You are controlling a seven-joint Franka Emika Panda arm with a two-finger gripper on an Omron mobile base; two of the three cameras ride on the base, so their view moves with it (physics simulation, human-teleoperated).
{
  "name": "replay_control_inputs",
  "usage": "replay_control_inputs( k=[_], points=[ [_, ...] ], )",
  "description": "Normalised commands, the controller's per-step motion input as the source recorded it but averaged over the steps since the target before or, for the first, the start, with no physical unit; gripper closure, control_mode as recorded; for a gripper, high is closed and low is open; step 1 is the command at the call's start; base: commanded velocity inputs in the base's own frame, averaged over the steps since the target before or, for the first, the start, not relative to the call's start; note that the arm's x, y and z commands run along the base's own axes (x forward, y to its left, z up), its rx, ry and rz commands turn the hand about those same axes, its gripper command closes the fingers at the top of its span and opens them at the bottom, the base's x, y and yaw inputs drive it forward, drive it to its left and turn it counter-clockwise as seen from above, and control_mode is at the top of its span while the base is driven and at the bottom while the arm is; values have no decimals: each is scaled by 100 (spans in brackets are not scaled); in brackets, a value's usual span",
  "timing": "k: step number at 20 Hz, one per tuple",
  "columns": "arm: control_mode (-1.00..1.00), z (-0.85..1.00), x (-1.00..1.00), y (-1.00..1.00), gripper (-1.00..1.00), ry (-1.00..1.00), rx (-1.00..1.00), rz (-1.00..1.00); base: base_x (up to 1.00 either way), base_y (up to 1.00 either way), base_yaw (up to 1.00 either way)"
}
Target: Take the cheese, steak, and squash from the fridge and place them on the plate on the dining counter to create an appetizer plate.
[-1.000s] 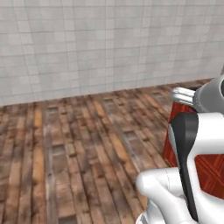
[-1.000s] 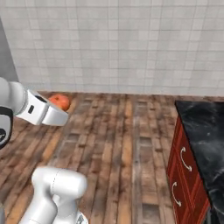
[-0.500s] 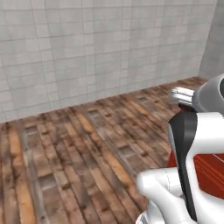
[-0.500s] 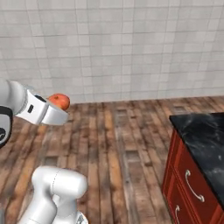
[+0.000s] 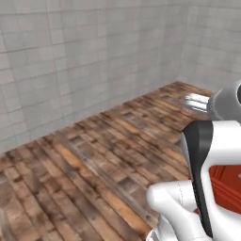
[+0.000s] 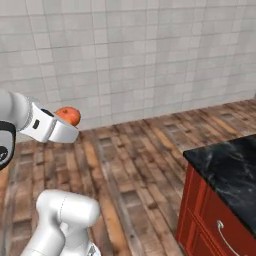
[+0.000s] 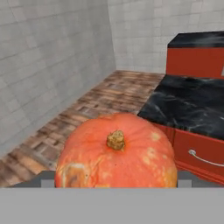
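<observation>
You are carrying one squash [image 7: 117,151] in the end effector [image 6: 64,127], jaws spread wide around it and pinching its sides, high above the wood floor [image 5: 80,164] and well left of the desk [image 6: 227,167]. The risk I am seeing: the round squash is sitting in a wide grip while the base is driving, so a jolt or sharp swing could be rolling it out onto the floor. The arm could also be clipping the desk edge on approach. Counting: one squash, one end effector, two black-topped red desks in the hand view.
</observation>
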Motion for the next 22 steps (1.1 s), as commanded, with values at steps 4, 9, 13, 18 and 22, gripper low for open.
replay_control_inputs(
  k=[4,9,13,18,22],
  points=[
    [100,0,0,0,100,0,0,0,100,71,-48],
    [100,0,0,0,100,0,0,0,98,79,-51],
    [100,0,0,0,100,0,0,0,91,82,-53],
    [100,0,0,0,100,0,0,0,92,84,-54],
    [100,0,0,0,100,0,0,0,98,86,-53]
  ],
)
